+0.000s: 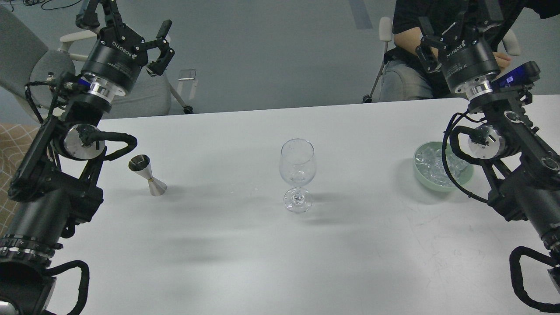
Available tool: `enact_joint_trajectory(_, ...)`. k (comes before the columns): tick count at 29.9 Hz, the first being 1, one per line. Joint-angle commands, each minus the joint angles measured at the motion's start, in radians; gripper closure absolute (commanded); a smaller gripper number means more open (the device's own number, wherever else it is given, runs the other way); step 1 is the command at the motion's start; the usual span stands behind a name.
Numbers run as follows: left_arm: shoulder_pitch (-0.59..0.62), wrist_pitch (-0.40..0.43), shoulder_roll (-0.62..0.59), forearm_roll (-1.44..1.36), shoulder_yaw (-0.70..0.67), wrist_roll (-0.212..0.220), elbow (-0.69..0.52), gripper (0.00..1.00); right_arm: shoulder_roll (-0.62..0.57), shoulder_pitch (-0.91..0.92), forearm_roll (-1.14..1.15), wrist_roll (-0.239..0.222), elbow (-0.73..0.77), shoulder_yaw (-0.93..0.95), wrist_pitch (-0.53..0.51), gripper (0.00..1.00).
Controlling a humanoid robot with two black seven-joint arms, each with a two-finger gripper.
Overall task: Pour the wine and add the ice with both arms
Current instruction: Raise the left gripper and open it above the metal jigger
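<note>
Left jaws (131,26): raised above far-left desk edge, fingers spread wide, holding nothing. Right jaws (442,26): raised at far right against a dark-clothed seated person (415,39); wide open. Steel jigger (148,175): upright on white desk (218,245), near left arm. Wine glass (297,173): upright at desk centre, well apart from both arms; wine level not discernible. Ice (431,164): heaped in green bowl (422,177), partly behind right arm cable.
</note>
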State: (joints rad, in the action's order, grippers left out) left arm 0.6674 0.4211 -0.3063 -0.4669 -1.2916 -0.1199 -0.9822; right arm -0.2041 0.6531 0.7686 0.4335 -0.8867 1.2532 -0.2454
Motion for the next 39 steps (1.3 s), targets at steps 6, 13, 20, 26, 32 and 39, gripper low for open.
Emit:
enact_joint_trajectory(6, -0.009, -0.001, -0.004, 0.001, 0.051, -0.001, 0.0, 0.02, 0.0, -0.009, 0.0, -0.001, 0.003, 0.0, 0.0, 0.0)
enact_joint_trajectory(13, -0.023, -0.019, -0.005, 0.002, 0.049, -0.001, 0.002, 0.02, 0.0, -0.026, 0.0, -0.001, -0.009, -0.003, -0.002, 0.0)
enact_joint_trajectory(20, -0.051, -0.045, -0.001, 0.004, 0.055, 0.075, 0.007, 0.02, -0.014, -0.076, 0.0, 0.001, 0.003, -0.047, 0.0, 0.0)
enact_joint_trajectory(26, -0.078, -0.019, -0.002, 0.013, 0.046, 0.128, 0.007, 0.02, -0.026, -0.095, -0.002, -0.001, 0.0, -0.029, 0.005, 0.0)
enact_joint_trajectory(32, -0.049, -0.03, -0.001, 0.014, 0.044, 0.129, 0.058, 0.02, -0.021, -0.076, -0.003, -0.002, 0.005, -0.029, 0.003, 0.0)
enact_joint_trajectory(39, -0.014, -0.041, -0.016, 0.016, 0.051, 0.129, 0.102, 0.02, -0.028, -0.075, -0.035, -0.004, 0.005, -0.029, -0.002, 0.0)
